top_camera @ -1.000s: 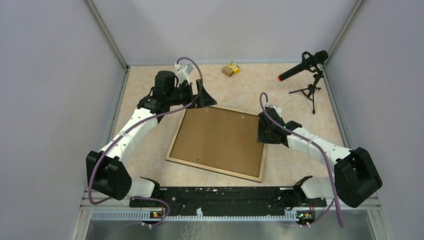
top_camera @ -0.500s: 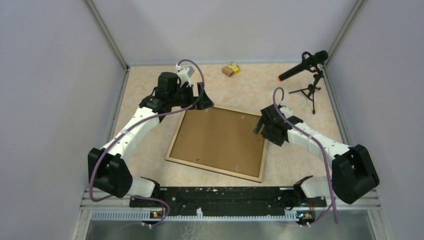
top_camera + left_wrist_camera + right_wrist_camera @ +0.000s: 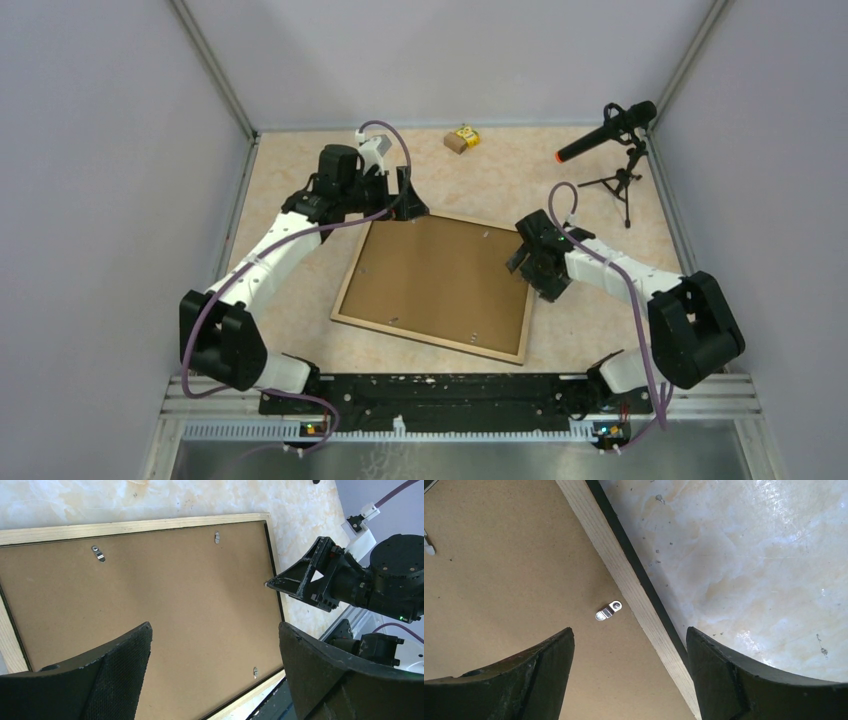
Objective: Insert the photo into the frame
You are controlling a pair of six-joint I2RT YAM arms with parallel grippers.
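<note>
One frame [image 3: 135, 526] is lying back-up on the table [image 3: 749, 555], brown backing board [image 3: 150, 605] inside, several metal clips [image 3: 100, 554] showing. Left gripper [image 3: 214, 630] and right gripper [image 3: 630, 632] are hovering over it, both spread wide and holding nothing.

Left gripper [image 3: 409, 201] and right gripper [image 3: 526, 258] hover — jaws spread wide.
</note>
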